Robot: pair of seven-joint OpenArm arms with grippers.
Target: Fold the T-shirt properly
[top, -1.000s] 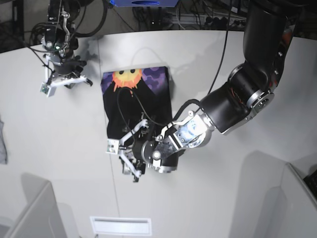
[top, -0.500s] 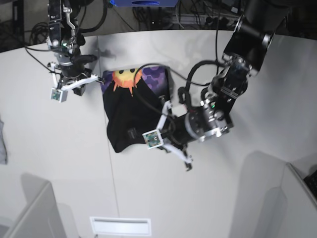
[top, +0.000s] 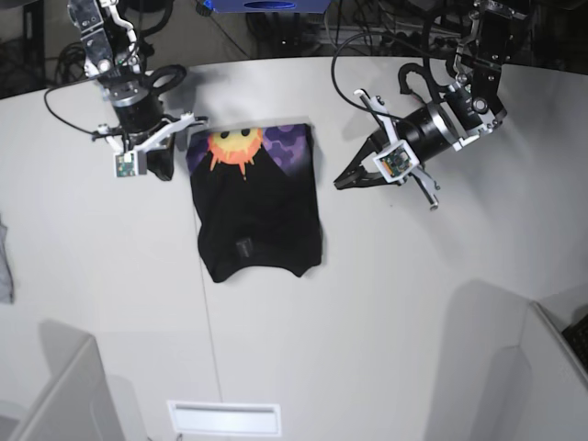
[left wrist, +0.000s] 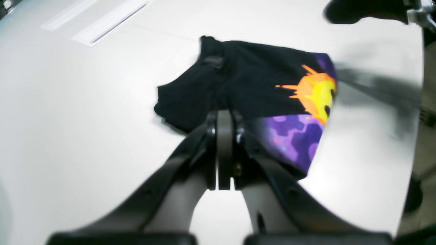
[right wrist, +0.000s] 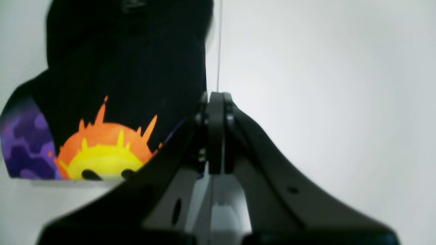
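T-shirt [top: 257, 204] lies folded at centre of the white bench [top: 413, 303], sun print toward top; left pincer [top: 347, 181] clenched, empty, right of it; right pincer [top: 162, 166] clenched, empty, at its upper-left corner.

A white surface [top: 110, 276] fills most of the frame. A grey cloth scrap [top: 5, 266] lies at its left edge, a white slotted panel [top: 223, 418] at bottom centre.
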